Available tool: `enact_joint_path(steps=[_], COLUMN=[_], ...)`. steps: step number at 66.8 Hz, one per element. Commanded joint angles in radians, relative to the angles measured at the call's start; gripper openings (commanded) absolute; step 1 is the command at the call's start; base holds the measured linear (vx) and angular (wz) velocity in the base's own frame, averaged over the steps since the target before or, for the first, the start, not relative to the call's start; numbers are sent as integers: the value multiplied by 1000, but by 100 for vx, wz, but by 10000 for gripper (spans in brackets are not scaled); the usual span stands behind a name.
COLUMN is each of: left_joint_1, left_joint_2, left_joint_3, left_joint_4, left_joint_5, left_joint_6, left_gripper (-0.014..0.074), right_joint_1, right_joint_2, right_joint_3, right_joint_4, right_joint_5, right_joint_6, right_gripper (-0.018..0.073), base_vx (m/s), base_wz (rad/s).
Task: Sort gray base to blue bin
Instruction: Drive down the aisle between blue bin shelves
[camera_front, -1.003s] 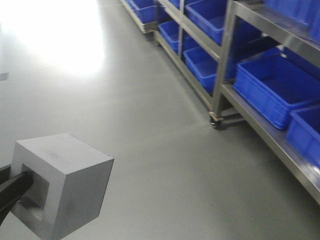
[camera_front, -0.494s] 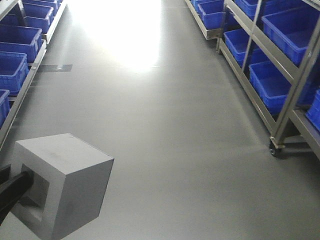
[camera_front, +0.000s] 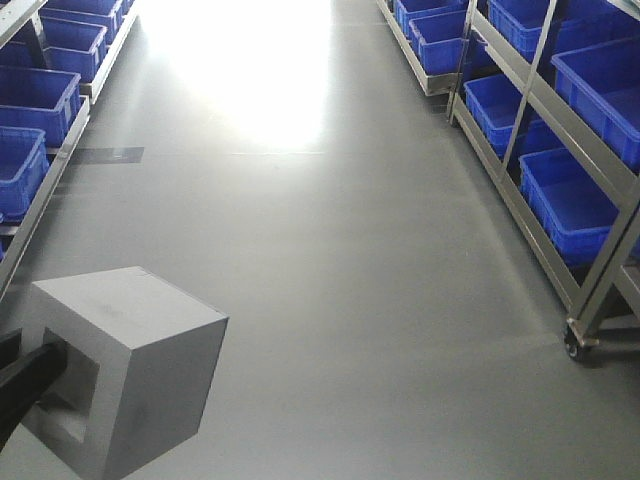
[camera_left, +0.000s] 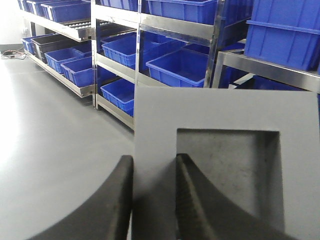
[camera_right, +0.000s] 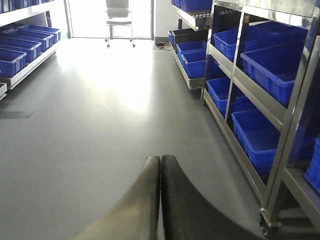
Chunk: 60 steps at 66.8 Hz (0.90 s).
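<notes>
While the front view puts the gray base (camera_front: 120, 370) aloft at 7 o'clock, the left wrist view shows the left gripper (camera_left: 155, 165) clamped on its wall, one finger inside the recess (camera_left: 227, 170). The right gripper (camera_right: 160, 165) is closed, empty. Blue bins (camera_front: 570, 205) fill racks (camera_front: 605, 278) at 3 o'clock; only the right wrist view shows a chair (camera_right: 119, 12) at 12.

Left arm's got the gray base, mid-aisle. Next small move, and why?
Probably roll toward a rack: the left gripper clamps the gray base by its recess wall, but every blue bin sits shelved off to the sides, none beneath it.
</notes>
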<state>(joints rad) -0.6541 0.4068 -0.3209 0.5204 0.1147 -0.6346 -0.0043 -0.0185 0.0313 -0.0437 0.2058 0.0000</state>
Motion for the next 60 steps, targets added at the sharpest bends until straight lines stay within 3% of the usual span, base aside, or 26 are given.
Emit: enact_joint_path(steps=[1, 60], left_joint_1=[-8, -8], left_joint_2=[4, 4], left_joint_3=[-30, -30], left_joint_4=[0, 0], left_joint_5=[-97, -97], left_joint_6=[-7, -7], left_gripper=[-7, -7], right_joint_1=[-1, -1], right_joint_2=[-7, -7], right_joint_3=[6, 6], right_joint_4=[-9, -9], right_joint_5=[-79, -79], right_joint_6=[-12, -12], right_gripper=[-5, -5], base_vx=[43, 45], base_wz=[-4, 4])
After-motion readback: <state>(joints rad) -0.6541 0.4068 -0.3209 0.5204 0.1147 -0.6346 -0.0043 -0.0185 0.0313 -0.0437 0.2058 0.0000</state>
